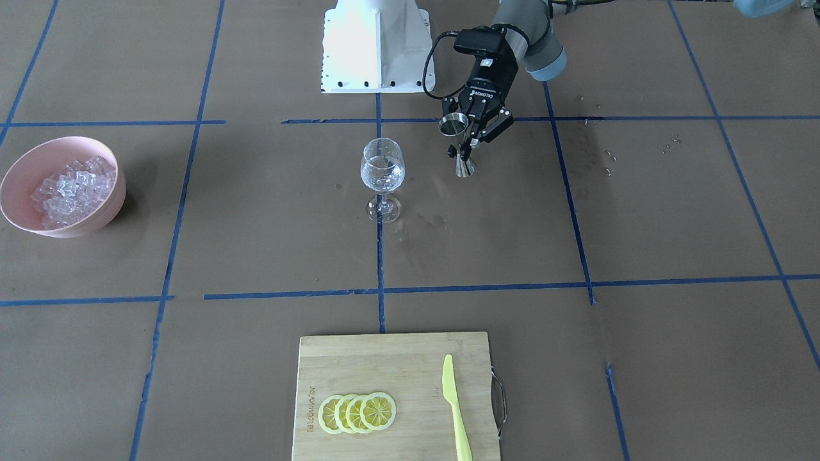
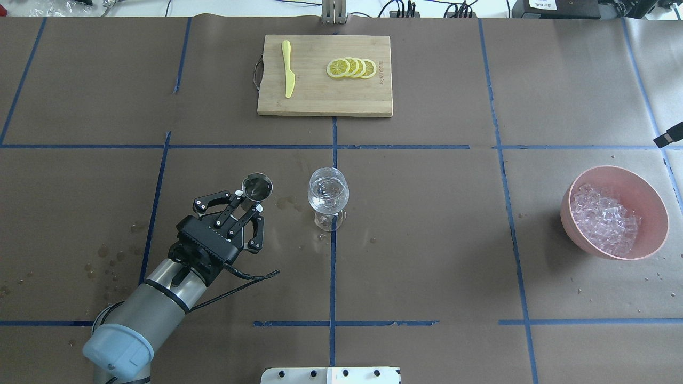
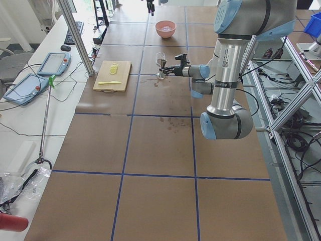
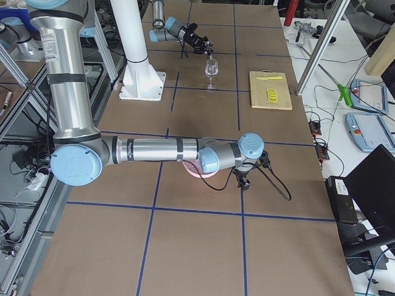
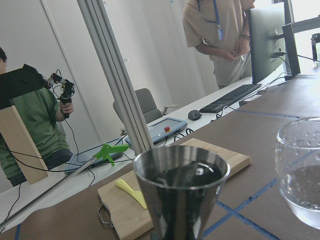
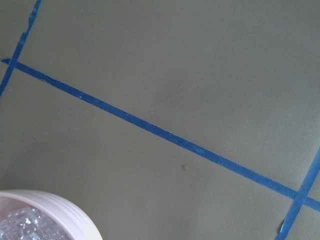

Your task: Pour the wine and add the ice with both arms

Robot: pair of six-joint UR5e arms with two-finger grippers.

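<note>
We see the left arm reaching in over the table; its fingers are closed partway on the narrow waist of a steel jigger, which they hold roughly upright above the table; the wrist view looks into its dark cup, and we cannot tell whether any liquid is inside. The jigger hangs just beside the wine glass, on the robot's left of it, with a clear gap between the two rims. The clear wine fills about half the bowl of the glass, which stands on a blue tape line. The ice is heaped in a pink bowl, well apart from the glass on the robot's right; bare table lies between them. The right arm stretches out above the bowl's side of the table; its wrist view catches only the bowl's rim and tape, and we cannot tell how its fingers stand. A cutting board sits at the table's far edge with lemon slices and a yellow knife; droplets spot the paper on the robot's left.
</note>
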